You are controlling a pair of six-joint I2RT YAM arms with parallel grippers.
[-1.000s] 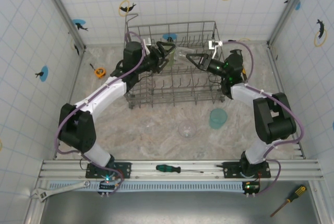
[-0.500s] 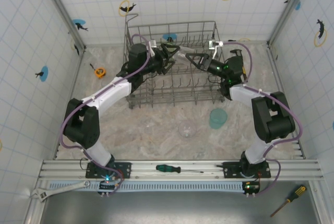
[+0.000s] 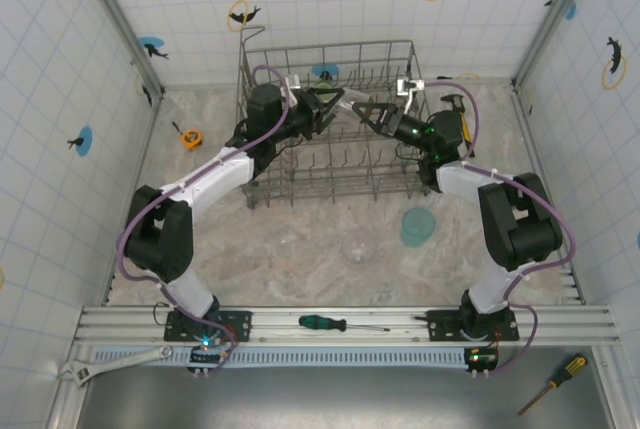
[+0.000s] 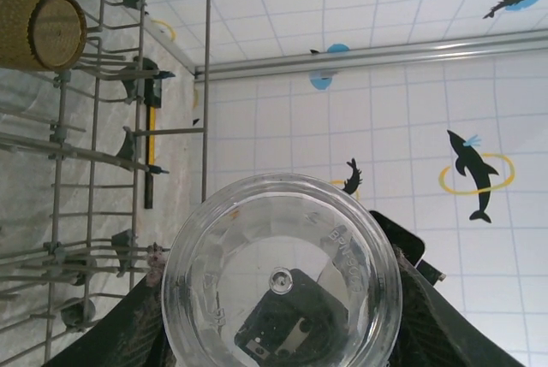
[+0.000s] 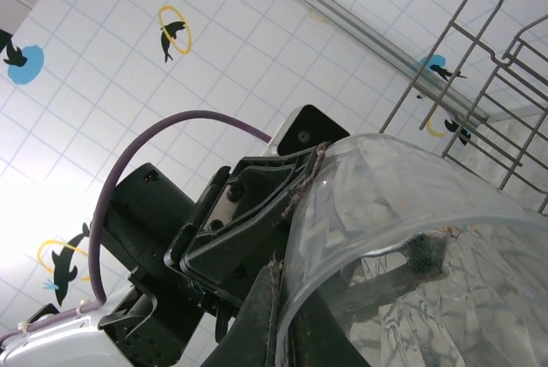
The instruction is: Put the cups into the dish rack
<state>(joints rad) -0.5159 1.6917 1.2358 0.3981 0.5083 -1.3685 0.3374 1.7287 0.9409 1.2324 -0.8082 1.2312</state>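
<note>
Above the grey wire dish rack (image 3: 330,164), my two grippers meet around one clear cup (image 3: 347,105). My right gripper (image 3: 364,110) is shut on that cup's rim (image 5: 342,298), one finger inside the wall and one outside. My left gripper (image 3: 333,105) has come in from the opposite side, and its dark fingers (image 4: 103,328) press both sides of the cup, whose round base (image 4: 281,273) faces the left wrist camera. An amber cup (image 4: 38,25) lies in the rack. A teal cup (image 3: 417,226) and another clear cup (image 3: 358,247) stand on the table in front of the rack.
An orange tape measure (image 3: 190,137) lies left of the rack. A green-handled screwdriver (image 3: 335,324) rests on the front rail, with a wrench (image 3: 95,366) at bottom left and a yellow screwdriver (image 3: 555,381) at bottom right. Tiled walls close in the sides and back.
My left gripper has reached further right over the rack to the clear cup, and its jaws have closed in on the cup. The right gripper has kept hold of the rim and shifted slightly.
</note>
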